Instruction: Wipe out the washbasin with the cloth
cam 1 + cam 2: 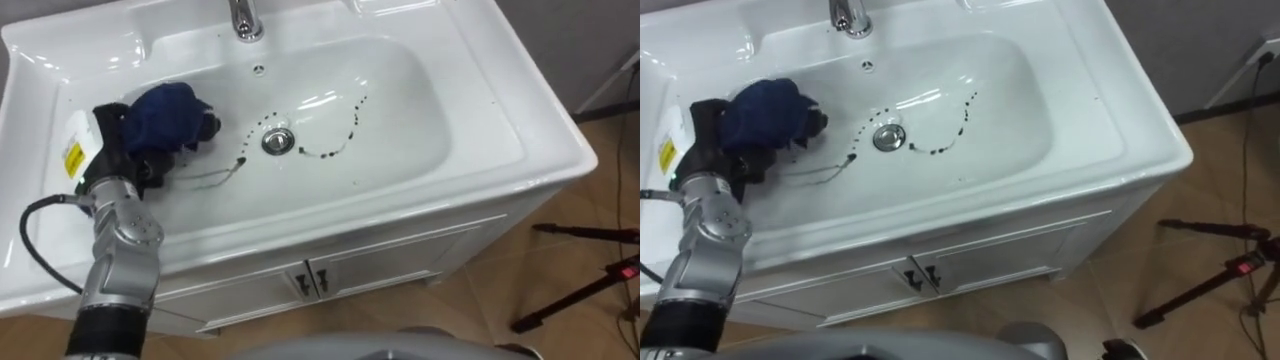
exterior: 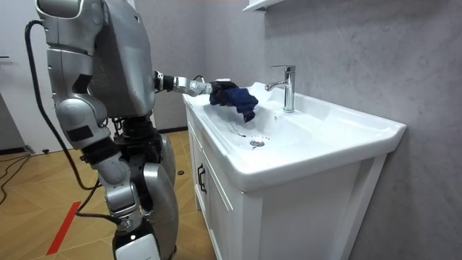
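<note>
Basin (image 1: 420,120) streaked dark near drain (image 1: 278,141), left hand (image 1: 128,158) fingers clamped on blue cloth (image 1: 170,110)

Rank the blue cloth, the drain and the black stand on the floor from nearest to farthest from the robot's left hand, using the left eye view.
1. Blue cloth: bunched in the left hand at the left side of the basin.
2. Drain: in the middle of the basin floor, to the hand's right.
3. Black stand: on the floor, beyond the cabinet's right end.
</note>
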Robot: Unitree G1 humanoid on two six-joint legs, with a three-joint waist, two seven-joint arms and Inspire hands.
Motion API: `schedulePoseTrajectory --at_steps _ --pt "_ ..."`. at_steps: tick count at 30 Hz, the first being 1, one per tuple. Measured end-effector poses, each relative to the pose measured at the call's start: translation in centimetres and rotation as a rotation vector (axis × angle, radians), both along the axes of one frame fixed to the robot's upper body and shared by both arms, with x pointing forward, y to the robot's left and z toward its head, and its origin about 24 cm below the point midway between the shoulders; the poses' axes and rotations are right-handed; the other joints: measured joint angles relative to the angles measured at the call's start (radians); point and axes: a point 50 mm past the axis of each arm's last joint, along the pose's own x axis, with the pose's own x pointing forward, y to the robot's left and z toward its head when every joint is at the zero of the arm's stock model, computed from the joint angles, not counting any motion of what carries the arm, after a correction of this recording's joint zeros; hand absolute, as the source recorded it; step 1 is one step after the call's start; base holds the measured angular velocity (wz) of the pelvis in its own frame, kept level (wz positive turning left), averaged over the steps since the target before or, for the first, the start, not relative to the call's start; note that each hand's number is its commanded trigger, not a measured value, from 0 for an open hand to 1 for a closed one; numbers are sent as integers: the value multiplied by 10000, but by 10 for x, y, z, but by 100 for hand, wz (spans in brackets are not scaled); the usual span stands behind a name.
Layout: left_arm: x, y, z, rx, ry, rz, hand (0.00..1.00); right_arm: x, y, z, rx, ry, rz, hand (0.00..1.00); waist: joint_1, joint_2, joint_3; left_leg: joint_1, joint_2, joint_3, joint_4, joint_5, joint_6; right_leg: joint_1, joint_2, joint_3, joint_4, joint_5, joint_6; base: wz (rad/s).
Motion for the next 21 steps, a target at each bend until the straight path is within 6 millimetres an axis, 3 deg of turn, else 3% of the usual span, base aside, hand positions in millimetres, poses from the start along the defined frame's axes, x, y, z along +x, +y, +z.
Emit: schedulePoseTrajectory --at_steps 9,14,21 --pt "6 -8 31 402 -1699 -289 100 -8 1 -1 -71 -25 13 0 -3 123 -58 160 -1 66 -18 0 0 177 -16 -34 -166 7 9 0" --pt "4 -12 28 679 -1508 -490 100 -10 2 -1 94 81 -3 0 -35 188 -60 150 -3 65 -18 0 0 160 -23 -45 -147 4 12 0" --pt "-4 -20 17 1378 -709 -1039 100 -12 4 -2 335 279 -46 0 -74 178 15 153 -5 74 -18 0 0 147 -19 -46 -160 11 24 0"
